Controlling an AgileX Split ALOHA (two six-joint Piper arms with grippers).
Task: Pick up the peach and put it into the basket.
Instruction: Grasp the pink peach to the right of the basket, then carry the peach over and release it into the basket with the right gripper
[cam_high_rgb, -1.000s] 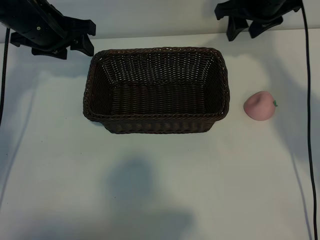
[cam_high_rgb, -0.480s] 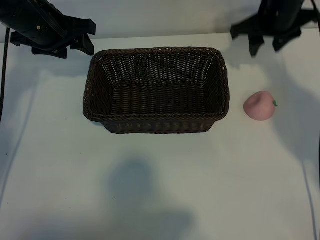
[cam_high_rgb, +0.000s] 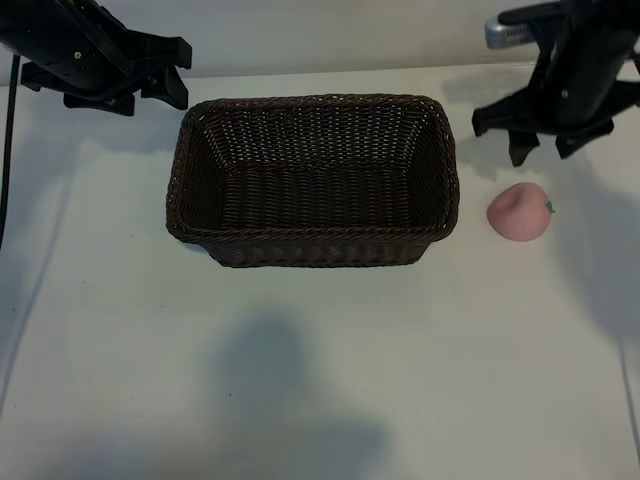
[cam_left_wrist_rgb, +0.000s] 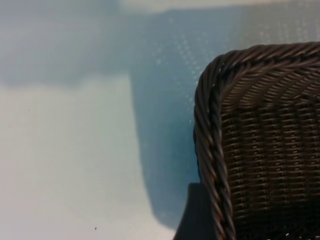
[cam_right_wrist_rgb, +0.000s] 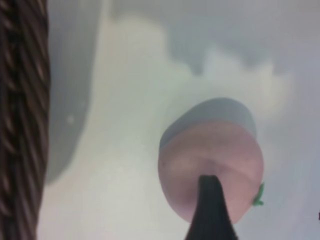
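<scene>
— Where's the peach right now?

— On the white desk, just off the basket's right end, near it but not touching. Its little green leaf points away from the basket.

— And the basket?

— Sitting in the middle of the desk, nothing inside that I can see.

— Is anything holding the peach?

— No. The right claw hangs just behind the peach, tips pointing down, fingers spread wide with nothing between them. From the wrist camera one dark fingertip shows in front of the pink fruit — whether it touches I can't tell.

— The left arm?

— Parked at the back left corner, beside the basket's rim. Its left claw is spread wide too — empty.
</scene>
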